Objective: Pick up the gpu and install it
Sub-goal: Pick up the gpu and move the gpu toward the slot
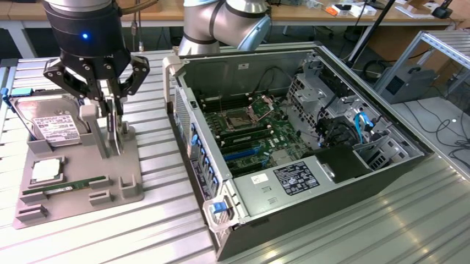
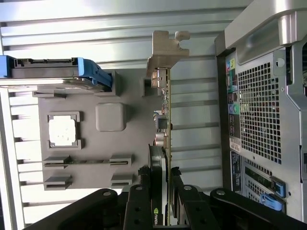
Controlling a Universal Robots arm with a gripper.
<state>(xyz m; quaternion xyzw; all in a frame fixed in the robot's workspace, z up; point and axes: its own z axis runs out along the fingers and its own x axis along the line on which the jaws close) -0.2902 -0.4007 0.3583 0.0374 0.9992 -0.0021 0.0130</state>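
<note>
The gpu [image 1: 116,142] stands on edge over the grey holder tray [image 1: 81,203] at the exterior view's left. My gripper [image 1: 111,129] reaches straight down onto it, and the card sits between the two fingers. In the wrist view the gpu [image 2: 166,120] shows edge-on as a thin card with a metal bracket at its far end, and the gripper [image 2: 163,176] is shut on its near part, one black finger [image 2: 144,191] on each side. Whether the card's lower edge still touches the tray I cannot tell. The open computer case [image 1: 220,214] lies at the exterior view's right.
On the tray rest a hard drive [image 1: 52,124] with a white label, a square chip [image 1: 45,170] and a green memory stick [image 1: 65,188]. The motherboard [image 1: 253,126] lies exposed inside the case. In the wrist view the case's rear panel [image 2: 259,110] stands close beside the card.
</note>
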